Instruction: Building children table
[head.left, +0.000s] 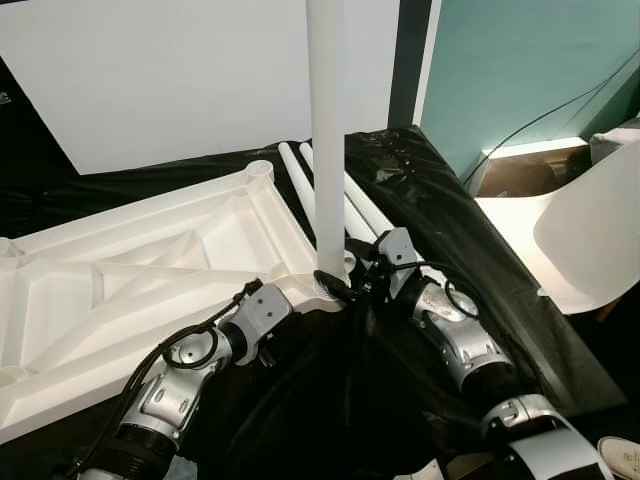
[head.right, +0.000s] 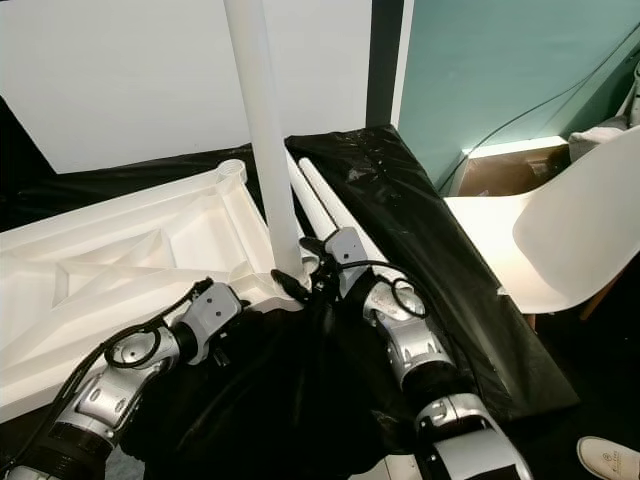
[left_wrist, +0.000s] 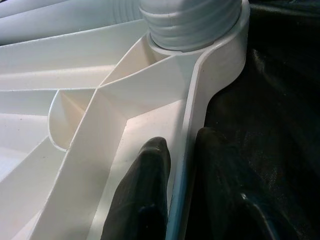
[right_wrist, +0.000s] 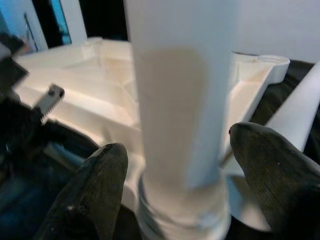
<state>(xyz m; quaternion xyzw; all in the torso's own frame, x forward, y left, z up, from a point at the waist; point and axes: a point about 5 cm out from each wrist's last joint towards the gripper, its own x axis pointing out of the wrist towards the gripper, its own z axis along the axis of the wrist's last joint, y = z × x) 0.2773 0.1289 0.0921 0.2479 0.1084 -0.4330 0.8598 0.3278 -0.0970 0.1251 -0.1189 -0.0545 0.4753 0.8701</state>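
A white tabletop (head.left: 120, 290) lies upside down on a black sheet, ribbed underside up. One white leg (head.left: 327, 150) stands upright in its near corner socket, threaded end (left_wrist: 190, 25) seated in the ring. My left gripper (left_wrist: 182, 150) is shut on the tabletop's rim just beside that corner, one finger inside the rim and one outside. My right gripper (right_wrist: 175, 140) straddles the leg's base from the other side, its fingers (right_wrist: 100, 185) open with a thin gap to the leg.
Two spare white legs (head.left: 355, 205) lie on the black sheet (head.left: 430, 180) behind the corner. Another empty socket (head.left: 260, 170) sits at the far corner. A white chair (head.left: 590, 230) stands to the right, a white panel (head.left: 180, 70) behind, a shoe (head.left: 625, 455) at lower right.
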